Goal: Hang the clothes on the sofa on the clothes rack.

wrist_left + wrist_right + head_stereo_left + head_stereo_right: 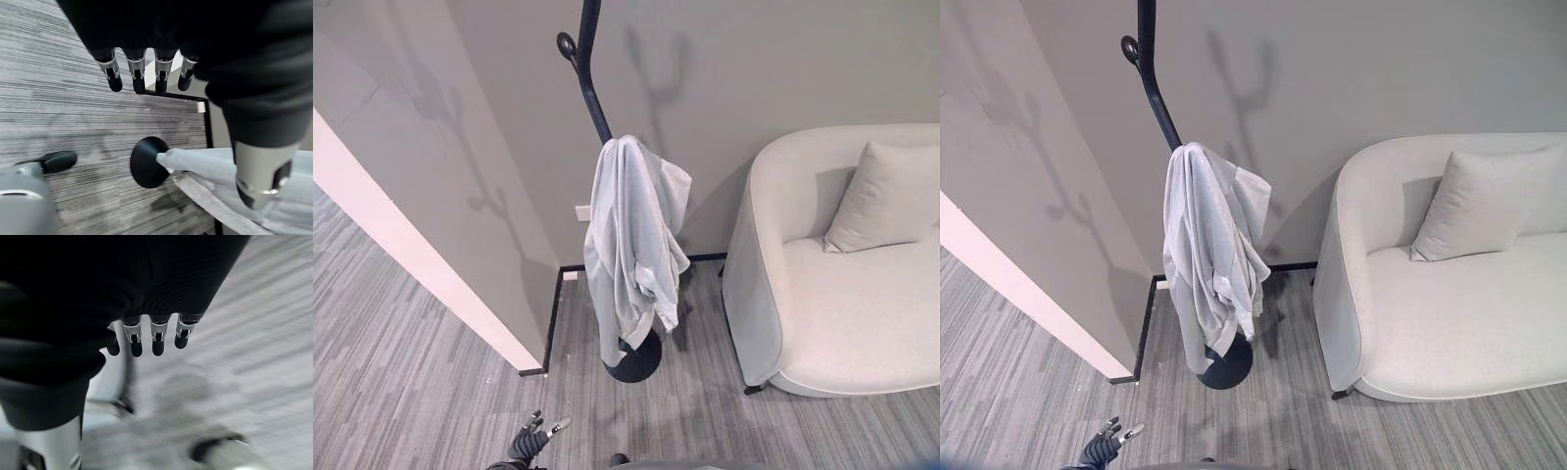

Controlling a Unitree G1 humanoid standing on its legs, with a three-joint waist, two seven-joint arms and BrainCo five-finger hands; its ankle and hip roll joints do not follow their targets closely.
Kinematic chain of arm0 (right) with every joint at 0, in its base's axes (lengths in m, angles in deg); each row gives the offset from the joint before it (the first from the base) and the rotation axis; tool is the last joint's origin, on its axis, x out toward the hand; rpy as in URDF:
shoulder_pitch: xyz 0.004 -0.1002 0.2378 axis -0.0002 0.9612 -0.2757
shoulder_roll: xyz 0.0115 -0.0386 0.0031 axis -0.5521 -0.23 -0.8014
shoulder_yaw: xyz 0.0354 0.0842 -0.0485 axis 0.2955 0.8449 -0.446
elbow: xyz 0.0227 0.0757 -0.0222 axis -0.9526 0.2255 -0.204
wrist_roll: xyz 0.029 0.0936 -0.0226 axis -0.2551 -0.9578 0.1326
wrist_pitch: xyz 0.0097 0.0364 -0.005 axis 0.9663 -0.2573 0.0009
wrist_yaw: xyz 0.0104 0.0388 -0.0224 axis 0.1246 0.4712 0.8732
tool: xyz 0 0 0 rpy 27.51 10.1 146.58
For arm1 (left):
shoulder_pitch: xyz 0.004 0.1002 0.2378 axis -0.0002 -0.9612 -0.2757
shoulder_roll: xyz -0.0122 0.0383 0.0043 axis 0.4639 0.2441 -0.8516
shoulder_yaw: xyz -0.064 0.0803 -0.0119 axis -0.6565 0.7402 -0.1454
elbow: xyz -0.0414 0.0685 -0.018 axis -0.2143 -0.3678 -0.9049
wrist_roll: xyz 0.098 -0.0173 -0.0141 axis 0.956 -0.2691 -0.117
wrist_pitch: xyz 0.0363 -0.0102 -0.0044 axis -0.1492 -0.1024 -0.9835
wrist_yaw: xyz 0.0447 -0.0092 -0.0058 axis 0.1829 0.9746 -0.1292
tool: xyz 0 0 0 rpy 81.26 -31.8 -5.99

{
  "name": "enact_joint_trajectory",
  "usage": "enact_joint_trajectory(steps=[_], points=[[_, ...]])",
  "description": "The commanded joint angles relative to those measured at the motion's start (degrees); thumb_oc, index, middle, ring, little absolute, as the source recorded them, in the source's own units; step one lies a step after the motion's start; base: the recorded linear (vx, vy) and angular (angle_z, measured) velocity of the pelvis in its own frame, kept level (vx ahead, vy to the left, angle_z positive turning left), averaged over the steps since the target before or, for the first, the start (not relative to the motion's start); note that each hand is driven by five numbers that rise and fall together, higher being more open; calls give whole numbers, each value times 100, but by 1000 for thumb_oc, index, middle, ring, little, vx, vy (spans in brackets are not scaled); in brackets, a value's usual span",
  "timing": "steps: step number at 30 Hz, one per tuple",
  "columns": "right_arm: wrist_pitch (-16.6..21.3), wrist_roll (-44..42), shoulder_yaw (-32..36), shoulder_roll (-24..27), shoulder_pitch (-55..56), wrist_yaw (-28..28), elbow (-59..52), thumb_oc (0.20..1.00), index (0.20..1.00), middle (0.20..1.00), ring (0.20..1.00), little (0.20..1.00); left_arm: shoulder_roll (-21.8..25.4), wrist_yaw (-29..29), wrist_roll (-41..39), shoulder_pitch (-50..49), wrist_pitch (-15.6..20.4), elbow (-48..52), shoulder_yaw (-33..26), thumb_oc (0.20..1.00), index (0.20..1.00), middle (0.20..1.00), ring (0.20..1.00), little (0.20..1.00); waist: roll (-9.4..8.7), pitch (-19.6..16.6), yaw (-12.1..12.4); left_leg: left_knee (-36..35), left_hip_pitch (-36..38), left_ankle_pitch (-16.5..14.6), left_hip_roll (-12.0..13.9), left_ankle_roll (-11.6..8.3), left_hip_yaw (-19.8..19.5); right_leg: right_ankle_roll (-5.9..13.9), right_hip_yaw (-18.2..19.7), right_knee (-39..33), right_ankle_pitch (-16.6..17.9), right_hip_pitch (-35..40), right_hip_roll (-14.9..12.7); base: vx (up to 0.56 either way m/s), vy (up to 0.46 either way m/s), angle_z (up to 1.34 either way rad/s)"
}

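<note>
Garment: a pale grey garment (631,240) hangs on the clothes rack, draped over an arm of it and falling in folds almost to the base. What kind of garment it is cannot be told; a cuff or hem shows at its lower right edge.
Clothes rack: a black clothes rack (588,69) stands in the corner of the room, left of the sofa and apart from it. Its top is cut off by the upper edge of the view. 1 knob-ended arm sticks out to the left; the lower pole is hidden behind the garment. The round black base (146,161) rests on the carpet.
Sofa: a cream sofa (1449,323) stands at the right against the far wall, cut off at the right edge. Its seat is bare apart from 1 cushion (1464,211) leaning on the backrest.
Left hand: the left hand (533,437) hangs low at the near edge, over the carpet, well short of the rack. In the left wrist view its fingers (138,73) are straight and spread, holding nothing.
Right hand: the right hand (146,308) shows in the right wrist view, fingers (157,338) straight and empty. What lies below it is too blurred to make out.
Floor: grey striped carpet (401,362).
Walls: grey, with a black skirting strip (553,318) along the corner.
</note>
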Motion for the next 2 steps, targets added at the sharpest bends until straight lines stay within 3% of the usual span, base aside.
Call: enact_joint_trajectory(steps=[1, 2], points=[[74, -255, 115, 96, -357, -16, -419, 1000, 1000, 1000, 1000, 1000, 147, -33, 204, 326, 170, 36, -122, 1000, 1000, 1000, 1000, 1000, -49, 252, 27, 45, 295, -493, 60, -173, 36, 221, -450, 85, 173, -154, -74, 0, 0, 0], [44, -327, 36, 47, -436, 9, -139, 1000, 1000, 1000, 1000, 1000, 130, -37, 222, 395, 164, -114, -59, 1000, 1000, 1000, 1000, 1000, -38, 231, 43, 45, 304, -498, 57, -177, 38, 221, -473, 94, 167, -151, -73, 0, 0, 0]])
